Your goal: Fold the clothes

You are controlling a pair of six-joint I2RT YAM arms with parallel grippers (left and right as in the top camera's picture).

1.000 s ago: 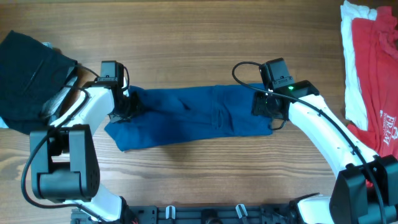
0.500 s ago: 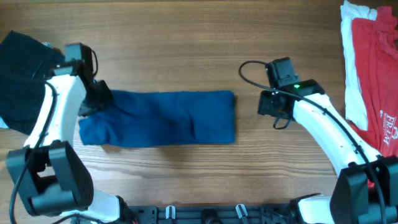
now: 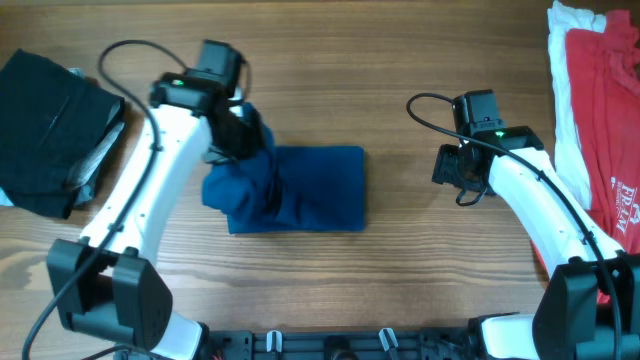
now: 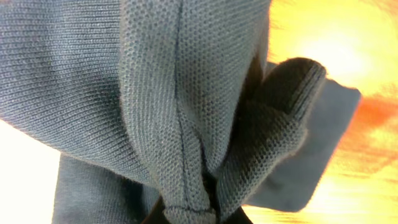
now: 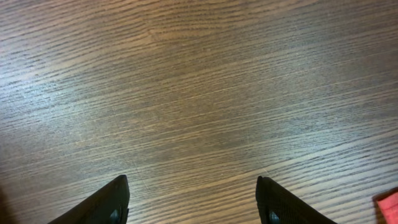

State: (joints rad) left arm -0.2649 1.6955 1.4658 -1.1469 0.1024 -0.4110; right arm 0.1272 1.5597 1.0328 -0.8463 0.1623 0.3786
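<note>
at blue shirt, left arm bent

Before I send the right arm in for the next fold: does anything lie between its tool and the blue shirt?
Nothing visible does. Only bare table lies between the right tool and the blue shirt. The red tee and white garment sit on the arm's other side, away from the shirt.

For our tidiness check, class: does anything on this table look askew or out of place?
Yes: the blue shirt is uneven. Its right part lies as a flat rectangle, but its left end is bunched and lifted, pinched in the left gripper. Nothing else stands out.
</note>
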